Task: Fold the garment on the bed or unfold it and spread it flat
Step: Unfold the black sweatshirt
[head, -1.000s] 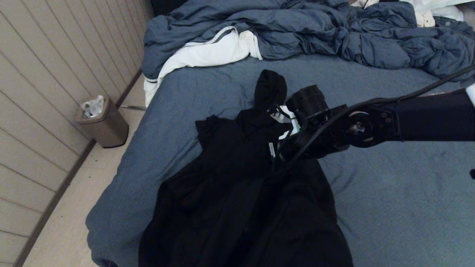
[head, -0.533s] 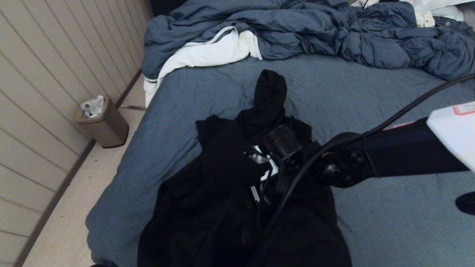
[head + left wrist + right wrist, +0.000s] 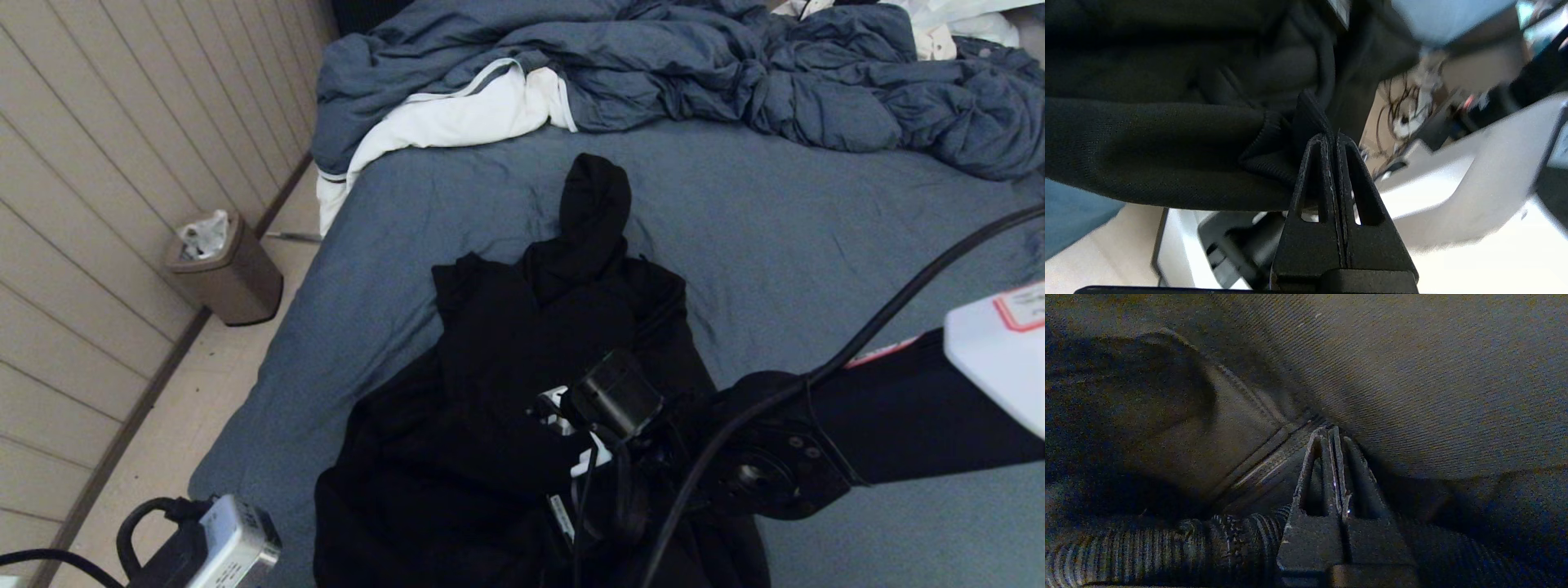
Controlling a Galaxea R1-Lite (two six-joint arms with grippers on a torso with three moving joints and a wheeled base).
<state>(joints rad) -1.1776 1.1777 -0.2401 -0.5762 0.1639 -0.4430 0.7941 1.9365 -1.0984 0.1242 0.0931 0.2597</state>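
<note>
While both tools pinch the garment | left tool clamped on cuff (thin bite), right tool clamped on fabric | risk: slipping, bunching.

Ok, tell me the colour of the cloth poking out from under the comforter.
White cloth with a dark stripe along its edge; the head view shows it best.

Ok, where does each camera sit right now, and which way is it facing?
Head: up on the robot, looking down at the hoodie on the bed; right arm crosses it.
Left wrist: behind the left gripper, shut on the hoodie's ribbed cuff off the bed edge.
Right wrist: behind the right gripper, shut, close against black fabric.
Shared: all three see the hoodie.
</note>
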